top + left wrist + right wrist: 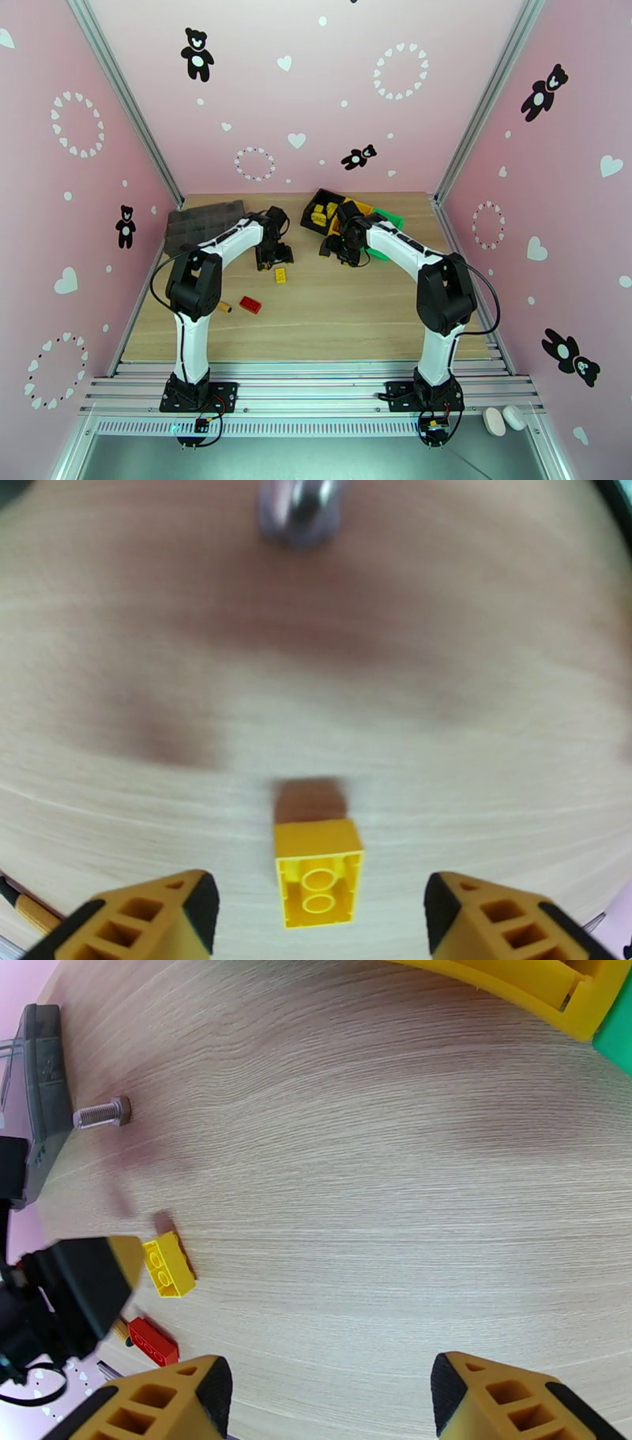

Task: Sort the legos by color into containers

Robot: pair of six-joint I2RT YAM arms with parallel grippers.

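Between the left gripper's (320, 902) wide, empty jaws, one yellow lego (318, 875) loose on the table (355, 316), a red lego (250, 304) nearby, the right gripper (332, 1386) agape and empty near the containers (322, 193), several bricks already inside: sorting seemingly near done, two left.

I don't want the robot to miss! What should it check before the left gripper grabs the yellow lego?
1. Yellow lego sits between the fingers of the left gripper: ok.
2. Left gripper open, not touching the lego: ok.
3. Red lego and bolt lie apart from the yellow one: ok.
4. Right gripper open, empty and away from the yellow lego: ok.
5. Room left inside the yellow container: cannot tell.
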